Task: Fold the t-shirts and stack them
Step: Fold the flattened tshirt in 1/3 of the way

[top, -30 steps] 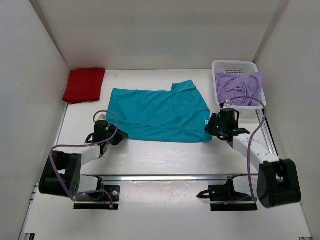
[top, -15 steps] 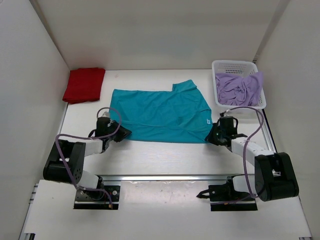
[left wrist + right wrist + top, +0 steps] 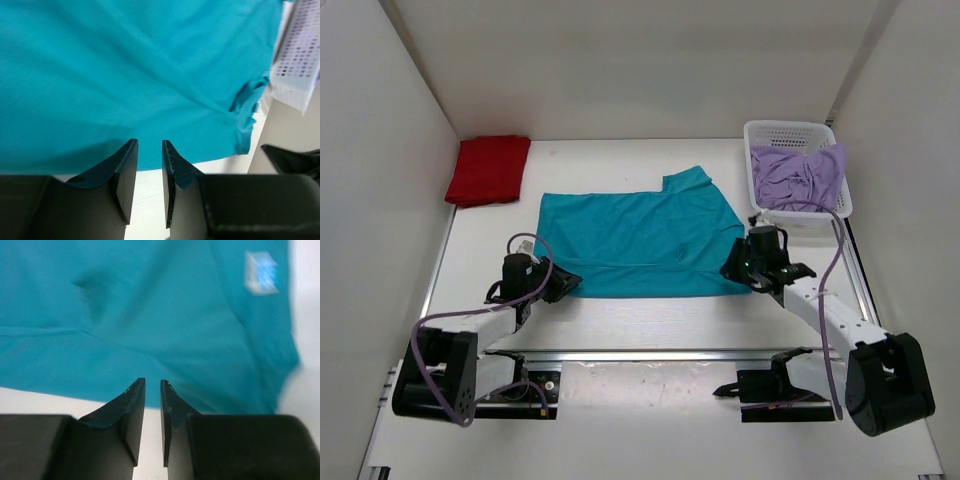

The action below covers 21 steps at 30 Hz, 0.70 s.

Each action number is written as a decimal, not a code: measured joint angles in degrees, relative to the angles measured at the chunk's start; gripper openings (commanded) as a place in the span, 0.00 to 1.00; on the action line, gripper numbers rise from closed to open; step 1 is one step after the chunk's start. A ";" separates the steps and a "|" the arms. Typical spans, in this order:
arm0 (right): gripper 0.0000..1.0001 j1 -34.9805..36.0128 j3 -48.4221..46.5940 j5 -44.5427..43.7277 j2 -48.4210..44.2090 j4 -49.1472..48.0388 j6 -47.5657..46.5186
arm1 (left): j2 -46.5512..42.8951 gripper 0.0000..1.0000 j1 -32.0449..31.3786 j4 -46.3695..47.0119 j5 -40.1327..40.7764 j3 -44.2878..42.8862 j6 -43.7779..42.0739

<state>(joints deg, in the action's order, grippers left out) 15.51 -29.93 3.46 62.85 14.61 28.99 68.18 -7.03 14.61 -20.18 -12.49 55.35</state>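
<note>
The teal-blue t-shirt (image 3: 640,230) lies spread flat in the middle of the table. My left gripper (image 3: 565,283) sits low at its near left corner, and my right gripper (image 3: 732,262) at its near right corner. In the left wrist view the fingers (image 3: 127,165) stand a narrow gap apart over the shirt's near edge (image 3: 125,90), with bare table showing between them. The right wrist view shows the same: a narrow gap over the flat shirt (image 3: 150,315). The red shirt (image 3: 488,168) lies folded at the far left. The lavender shirt (image 3: 800,175) is crumpled in the basket.
The white mesh basket (image 3: 788,127) stands at the far right, and its corner shows in the left wrist view (image 3: 300,55). White walls close in the left, back and right sides. A metal rail (image 3: 650,352) runs along the near edge by the arm bases.
The teal shirt has slid toward the near edge and its near hem now lies straighter and flatter. Both grippers moved nearer with its corners.
</note>
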 measured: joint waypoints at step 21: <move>0.27 17.03 -27.89 -9.40 34.95 -6.01 -7.52 | 0.76 0.36 -3.19 0.07 1.20 -4.98 -2.89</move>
<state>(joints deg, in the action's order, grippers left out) 32.53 -57.82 -5.93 97.80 8.60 21.47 68.95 -10.22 14.68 -18.98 -17.47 52.47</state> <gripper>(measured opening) 0.278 0.356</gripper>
